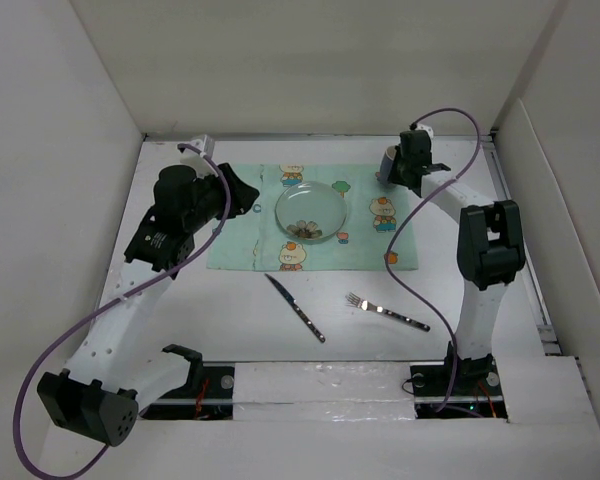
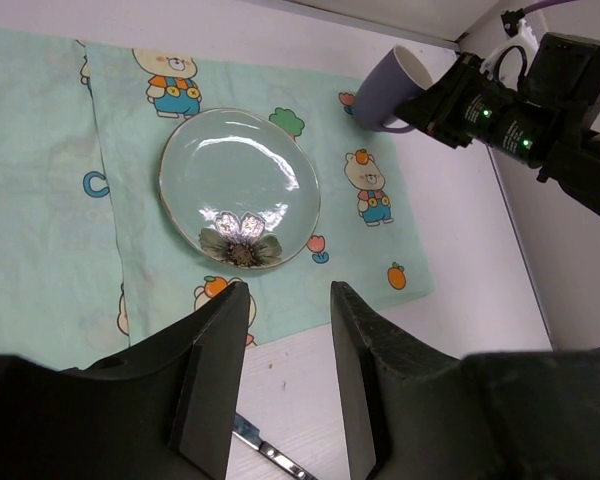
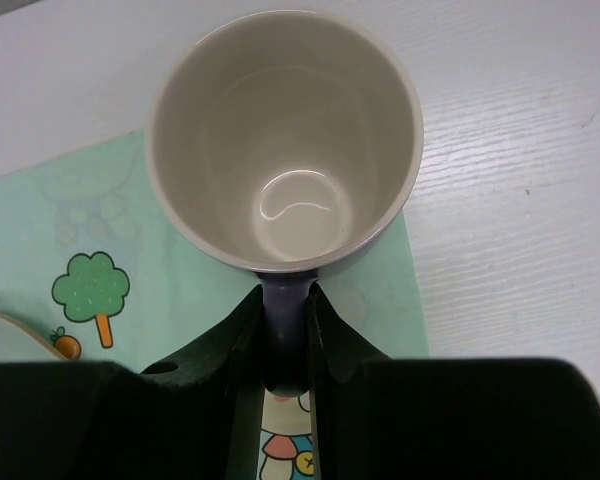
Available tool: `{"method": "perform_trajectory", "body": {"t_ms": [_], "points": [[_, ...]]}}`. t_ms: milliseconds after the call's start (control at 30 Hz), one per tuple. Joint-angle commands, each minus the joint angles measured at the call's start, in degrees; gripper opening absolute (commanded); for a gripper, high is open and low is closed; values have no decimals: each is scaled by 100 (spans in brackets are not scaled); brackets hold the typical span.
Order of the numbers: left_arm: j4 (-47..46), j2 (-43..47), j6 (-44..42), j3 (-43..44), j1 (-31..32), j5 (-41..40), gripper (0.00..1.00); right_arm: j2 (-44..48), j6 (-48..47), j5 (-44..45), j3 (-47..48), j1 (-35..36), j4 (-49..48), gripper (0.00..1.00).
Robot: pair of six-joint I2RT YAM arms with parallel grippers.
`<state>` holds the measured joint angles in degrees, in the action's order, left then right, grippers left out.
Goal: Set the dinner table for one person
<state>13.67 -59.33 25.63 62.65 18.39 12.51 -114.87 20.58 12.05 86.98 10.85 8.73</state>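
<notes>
Right gripper (image 3: 285, 318), arm stretched far forward, fingers clamped on mug (image 3: 280, 130) handle; left gripper (image 2: 285, 320), fingers apart, hovers above placemat (image 2: 40, 200).

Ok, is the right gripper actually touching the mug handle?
Touching. Right wrist view shows the right gripper with jaws flush against both sides of the mug handle.

A large, plain white bench (image 1: 210, 310) with a matte, flat, rectangular top lies level and spans the whole floor of its enclosure. White panel walls (image 1: 310, 70) close it in at left, back and right.
</notes>
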Motion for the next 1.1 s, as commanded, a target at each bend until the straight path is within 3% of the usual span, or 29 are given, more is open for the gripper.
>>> {"method": "perform_trajectory", "body": {"t_ms": [0, 67, 167, 300, 433, 533, 633, 733, 867, 1067], "points": [[-427, 27, 30, -51, 24, 102, 35, 140, 69, 262, 145, 84, -600, 3], [-471, 9, 48, -78, 24, 146, 35, 123, 52, 97, 187, 84, -523, 10], [-541, 9, 127, -139, 24, 172, 35, 53, 86, 174, 416, 84, -153, 28], [-567, 53, 197, -201, 24, 199, 35, 236, 165, 368, 267, 84, -170, 42], [-436, 88, 136, -157, 24, 103, 35, 465, 140, 359, 310, 84, -83, 54], [-348, 106, 83, -78, 24, 15, 35, 746, 148, 420, 487, 84, 242, 56], [-251, 106, 4, 62, 24, -108, 33, 1430, 209, 395, -4, 136, 33, 54], [-190, 80, -5, 203, 24, -153, 24, 2265, 350, 167, -794, 311, -56, 47], [-58, 9, -23, 387, 24, -205, 0, 3311, 411, -308, -1946, 856, 23, 3], [188, -78, -251, 651, 24, -425, 0, 4725, 806, -669, -3458, 2584, 392, 0]]}}
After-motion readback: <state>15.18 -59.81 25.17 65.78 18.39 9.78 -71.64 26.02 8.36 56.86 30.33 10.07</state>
